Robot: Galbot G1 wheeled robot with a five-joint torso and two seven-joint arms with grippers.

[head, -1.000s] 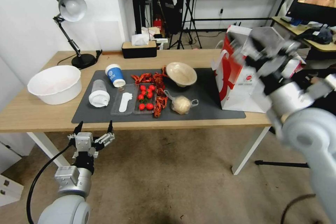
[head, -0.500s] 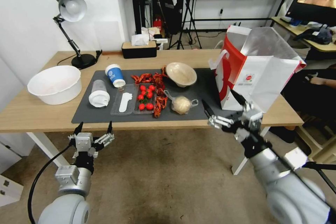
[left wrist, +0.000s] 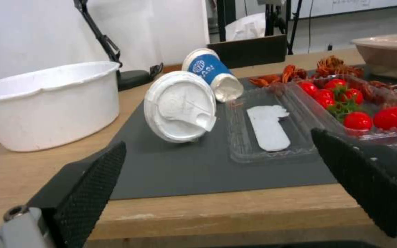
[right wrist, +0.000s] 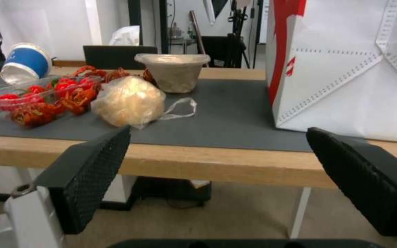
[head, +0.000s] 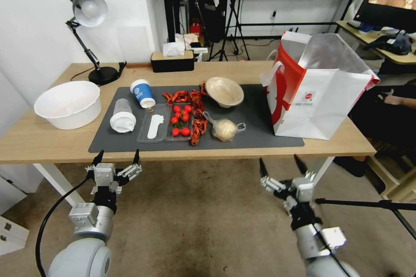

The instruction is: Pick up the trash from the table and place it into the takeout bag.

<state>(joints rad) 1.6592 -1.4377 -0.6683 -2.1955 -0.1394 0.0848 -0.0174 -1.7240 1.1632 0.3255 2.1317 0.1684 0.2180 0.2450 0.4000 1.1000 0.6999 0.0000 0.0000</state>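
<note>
Trash lies on the table's dark mat (head: 260,132): a clear lidded cup (head: 122,116) (left wrist: 180,106) on its side, a blue-white paper cup (head: 143,93) (left wrist: 212,74), a clear tray of tomatoes (head: 180,123), red shells (head: 198,114), a beige bowl (head: 224,91) (right wrist: 173,70) and a small clear bag with a beige lump (head: 225,129) (right wrist: 127,100). The takeout bag (head: 316,91) (right wrist: 345,69) stands open at the table's right end. Both grippers hang open and hold nothing, just in front of the table's front edge (head: 195,153): the left gripper (head: 118,156) (left wrist: 217,144) facing the lidded cup, the right gripper (head: 280,162) (right wrist: 217,132) facing the lump bag.
A white basin (head: 68,104) (left wrist: 47,103) sits on the table's left end, with a desk lamp (head: 89,13) behind it. A black tissue box (head: 172,60) stands at the back edge. White table legs (head: 310,181) and a black stand leg (head: 364,202) are near the right arm.
The right arm has swung down from over the takeout bag to just in front of the table's front edge, gripper open. The left arm has not moved.
</note>
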